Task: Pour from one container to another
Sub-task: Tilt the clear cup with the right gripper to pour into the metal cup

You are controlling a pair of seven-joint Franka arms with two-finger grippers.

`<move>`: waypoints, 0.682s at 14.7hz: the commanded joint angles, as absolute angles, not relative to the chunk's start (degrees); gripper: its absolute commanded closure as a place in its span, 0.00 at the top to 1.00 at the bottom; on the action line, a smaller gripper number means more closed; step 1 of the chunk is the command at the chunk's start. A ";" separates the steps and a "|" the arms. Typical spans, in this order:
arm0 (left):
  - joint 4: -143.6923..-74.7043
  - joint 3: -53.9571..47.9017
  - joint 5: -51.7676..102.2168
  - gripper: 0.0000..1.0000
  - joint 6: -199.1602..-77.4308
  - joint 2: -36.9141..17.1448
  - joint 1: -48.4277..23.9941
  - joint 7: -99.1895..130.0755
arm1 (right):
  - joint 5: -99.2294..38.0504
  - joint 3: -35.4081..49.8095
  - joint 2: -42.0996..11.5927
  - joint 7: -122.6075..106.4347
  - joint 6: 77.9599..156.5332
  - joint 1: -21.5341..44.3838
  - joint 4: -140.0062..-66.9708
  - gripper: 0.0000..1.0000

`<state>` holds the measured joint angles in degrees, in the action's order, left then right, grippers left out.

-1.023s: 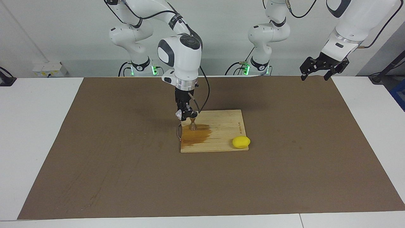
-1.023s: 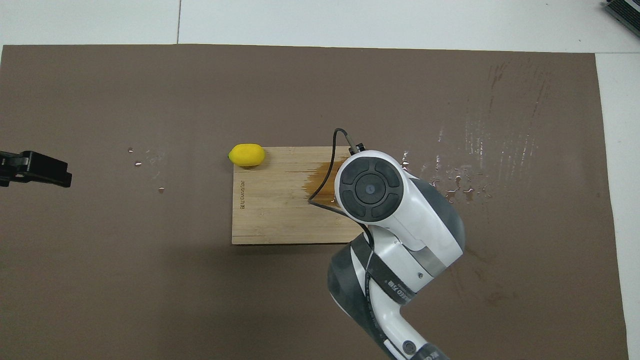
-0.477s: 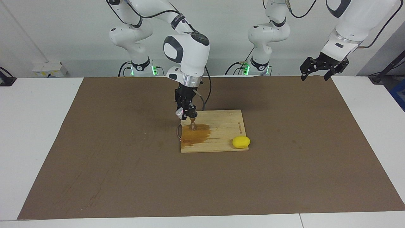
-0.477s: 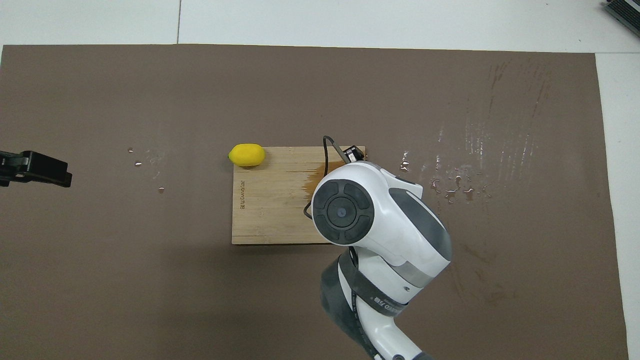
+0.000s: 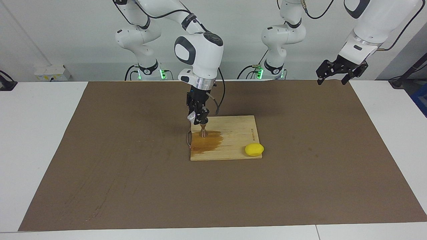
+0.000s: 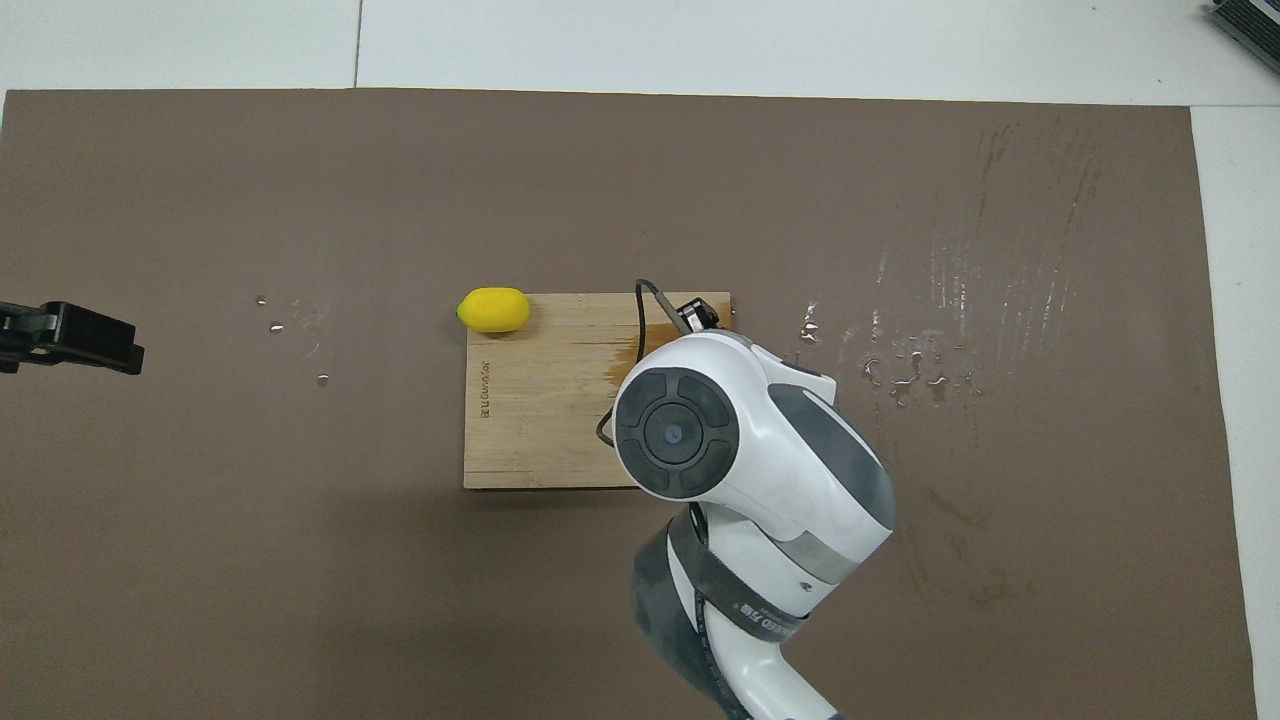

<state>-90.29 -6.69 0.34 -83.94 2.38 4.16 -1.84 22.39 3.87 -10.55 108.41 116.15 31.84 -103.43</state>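
The silver jigger point(image 5: 203, 131) stands upright on the wooden cutting board point(image 5: 237, 133), at the edge of a dark wet stain point(image 5: 206, 144). My right gripper point(image 5: 197, 117) hangs just above the jigger, shut on the small clear cup point(image 5: 191, 116), which is tilted beside the jigger's top. In the overhead view my right arm hides the cup and jigger; only the board point(image 6: 530, 420) shows. My left gripper point(image 5: 332, 79) is open and empty, waiting high over the mat's edge at the left arm's end; it also shows in the overhead view point(image 6: 70, 338).
A yellow lemon point(image 5: 254, 149) point(image 6: 493, 309) lies at the board's corner farthest from the robots, toward the left arm's end. Water drops point(image 6: 905, 370) spot the brown mat toward the right arm's end, and a few small drops point(image 6: 275, 325) toward the left arm's end.
My right arm's wrist has swung toward the left arm's end, turning the gripper and cup slightly above the jigger. The left arm has not moved.
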 commanded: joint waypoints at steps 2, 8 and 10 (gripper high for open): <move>-91.85 -6.86 0.09 1.00 -84.38 3.87 4.48 -2.20 | 17.59 4.13 -10.46 110.04 116.01 30.94 -103.10 0.00; -91.85 -6.86 0.09 1.00 -84.46 3.87 4.48 -2.20 | 10.56 4.04 -10.55 109.25 117.59 28.31 -103.01 0.00; -91.85 -6.86 0.09 1.00 -84.46 3.87 4.48 -2.20 | 6.96 4.04 -10.37 108.90 117.95 27.08 -103.01 0.00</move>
<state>-90.29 -6.69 0.34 -83.94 2.38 4.16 -1.84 10.26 3.60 -10.55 108.51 117.24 28.89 -103.41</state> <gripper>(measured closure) 0.000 0.498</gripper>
